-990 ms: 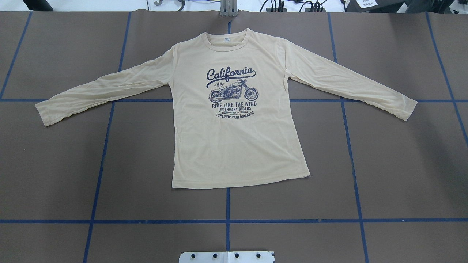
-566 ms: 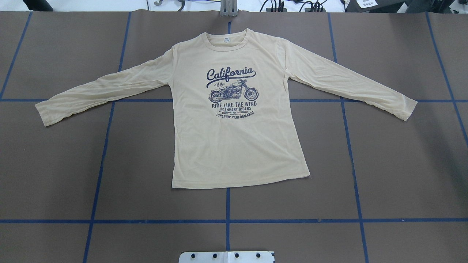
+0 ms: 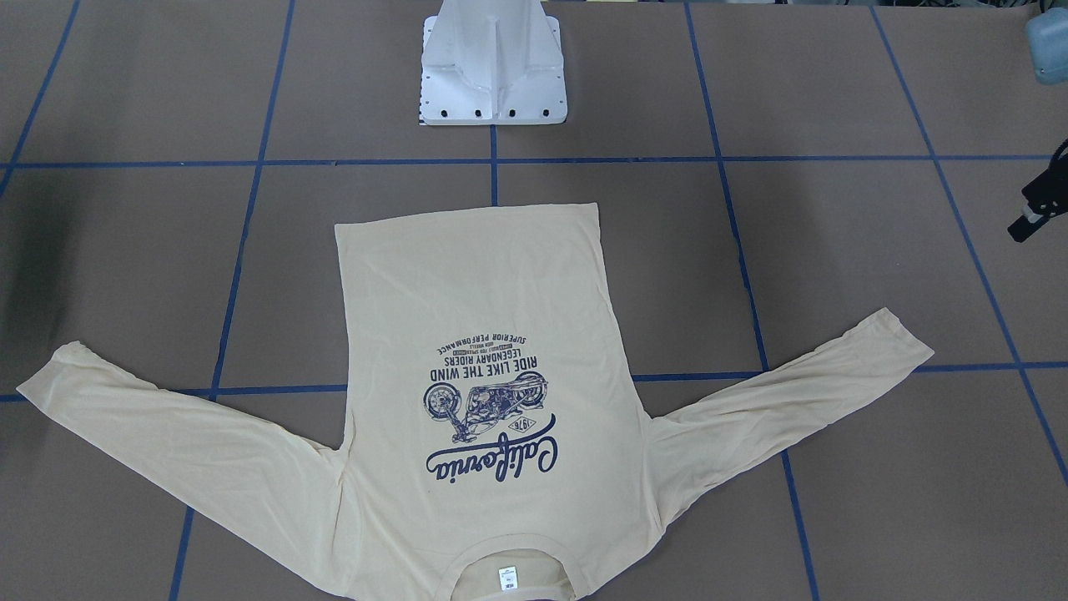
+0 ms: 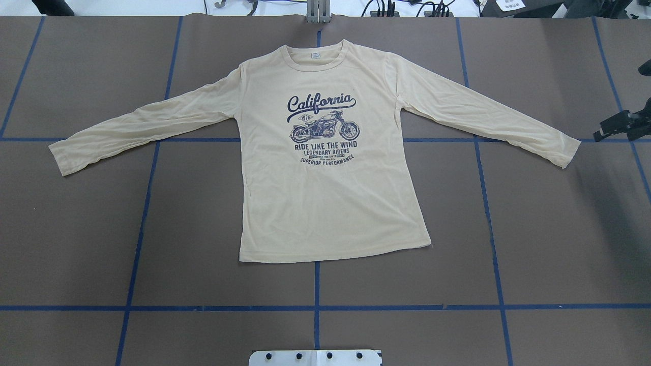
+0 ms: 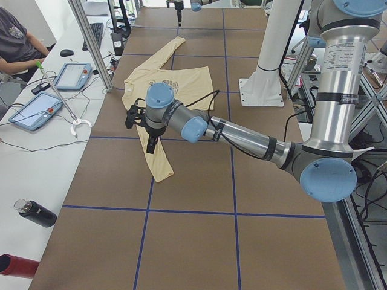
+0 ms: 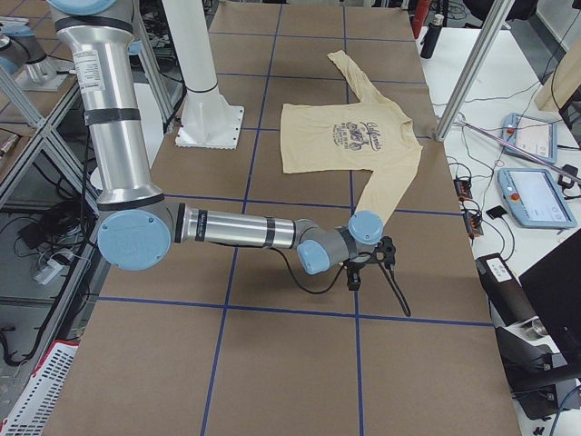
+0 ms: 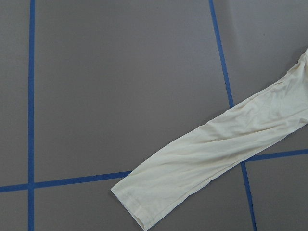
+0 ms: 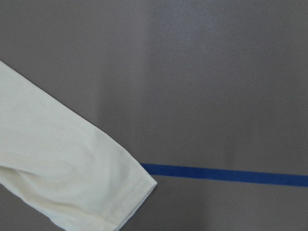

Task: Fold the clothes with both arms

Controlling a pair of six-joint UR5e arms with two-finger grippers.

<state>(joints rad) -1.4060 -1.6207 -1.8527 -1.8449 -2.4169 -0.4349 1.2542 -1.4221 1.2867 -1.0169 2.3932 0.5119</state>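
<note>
On the table [image 4: 203,229], T-shirt [image 4: 325,203] flat, left pincer [image 3: 1025,221] and right pincer [image 4: 608,129] beyond the cuffs [image 4: 567,155], both open.

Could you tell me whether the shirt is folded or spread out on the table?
Spread out: the shirt lies flat, print up, with its sleeves stretched to either side and no part doubled over.

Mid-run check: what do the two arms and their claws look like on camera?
Both arms are silver-grey tubes with light-blue joint caps and black bands: left arm, right arm. A black cable trails along each forearm. Each ends in a black two-finger claw: left claw, right claw.
</note>
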